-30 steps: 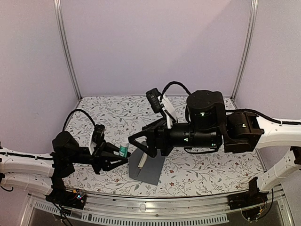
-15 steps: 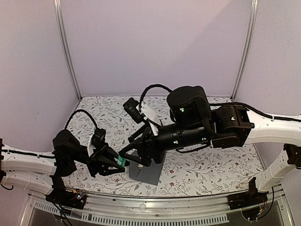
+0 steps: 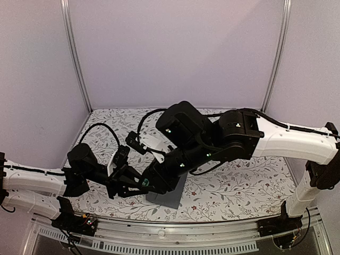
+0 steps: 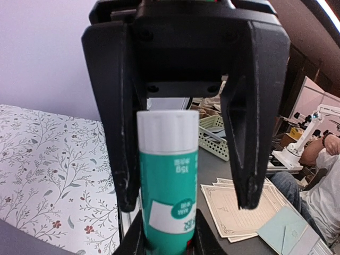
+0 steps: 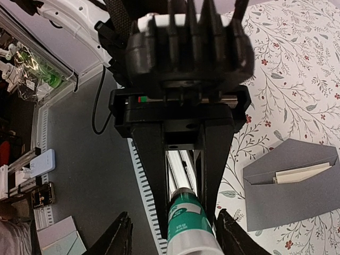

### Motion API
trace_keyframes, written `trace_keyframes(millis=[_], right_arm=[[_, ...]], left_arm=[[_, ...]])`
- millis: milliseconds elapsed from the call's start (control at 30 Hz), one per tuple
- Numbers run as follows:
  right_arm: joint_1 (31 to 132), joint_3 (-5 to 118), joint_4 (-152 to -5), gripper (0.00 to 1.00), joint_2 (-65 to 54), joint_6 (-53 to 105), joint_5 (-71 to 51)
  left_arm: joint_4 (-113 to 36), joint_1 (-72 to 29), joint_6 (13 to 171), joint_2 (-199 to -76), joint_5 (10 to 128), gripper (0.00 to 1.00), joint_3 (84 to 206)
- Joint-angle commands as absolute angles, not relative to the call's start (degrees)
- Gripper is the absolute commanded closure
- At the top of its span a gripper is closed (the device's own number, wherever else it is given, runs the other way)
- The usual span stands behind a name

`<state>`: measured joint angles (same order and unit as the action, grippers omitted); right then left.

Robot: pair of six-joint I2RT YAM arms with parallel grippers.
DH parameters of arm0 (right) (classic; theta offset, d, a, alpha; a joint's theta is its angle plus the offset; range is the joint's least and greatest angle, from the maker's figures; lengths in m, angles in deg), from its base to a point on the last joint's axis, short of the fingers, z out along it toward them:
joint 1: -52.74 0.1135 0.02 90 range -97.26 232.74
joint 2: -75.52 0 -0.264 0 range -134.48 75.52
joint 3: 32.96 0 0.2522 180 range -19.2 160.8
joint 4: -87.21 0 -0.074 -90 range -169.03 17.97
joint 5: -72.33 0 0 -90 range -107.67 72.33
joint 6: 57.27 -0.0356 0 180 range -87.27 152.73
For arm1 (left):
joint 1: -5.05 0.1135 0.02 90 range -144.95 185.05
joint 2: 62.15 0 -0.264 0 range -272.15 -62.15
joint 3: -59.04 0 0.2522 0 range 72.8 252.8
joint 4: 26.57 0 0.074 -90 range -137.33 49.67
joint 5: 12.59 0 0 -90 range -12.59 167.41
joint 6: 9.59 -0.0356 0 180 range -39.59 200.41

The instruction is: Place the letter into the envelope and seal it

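My left gripper [image 3: 137, 182] is shut on a teal-white tube [image 4: 167, 180] and holds it upright above the cloth, white cap pointing up. My right gripper [image 3: 151, 183] faces it, open. Its fingers [image 4: 123, 159] straddle the cap: one lies close against the cap, and the other stands clear with a gap. In the right wrist view the tube [image 5: 186, 218] lies between my own spread jaws. The dark grey envelope [image 3: 171, 197] lies flat just right of the grippers. Only a pale edge of the letter [image 5: 300, 174] shows at the mouth of the envelope [image 5: 287, 196].
A floral tablecloth [image 3: 239, 186] covers the table, with a metal rail [image 3: 175, 235] along the near edge and frame posts [image 3: 74, 58] at the back corners. Off the table, a stack of bordered sheets [image 4: 239, 207] and a green basket [image 4: 212, 138] sit on a dark desk.
My right arm swung left and down to meet the left gripper, its jaws narrowing around the tube's cap. The left gripper shifted slightly right, still holding the tube.
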<state>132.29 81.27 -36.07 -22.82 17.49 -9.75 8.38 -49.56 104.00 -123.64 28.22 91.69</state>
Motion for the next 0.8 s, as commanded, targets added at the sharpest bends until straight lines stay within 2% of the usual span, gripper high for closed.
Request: trace_keyframes(millis=[0, 167, 500, 767], right_arm=[[132.5, 84.3, -30.3, 0.52, -25.4, 16.6, -9.2], [132.5, 84.4, -30.2, 0.60, -26.0, 16.3, -9.7], [132.2, 83.9, -32.0, 0.61, -25.7, 15.4, -12.0], [130.4, 82.6, -33.8, 0.70, -24.4, 12.9, -13.8]], left_arm=[[7.0, -49.2, 102.3, -124.6, 29.1, 1.00, 93.4], [6.3, -49.2, 102.0, -124.8, 29.5, 1.00, 93.5], [5.6, -49.4, 101.5, -124.8, 30.0, 1.00, 93.7], [5.5, -49.4, 101.4, -124.6, 30.2, 1.00, 93.7]])
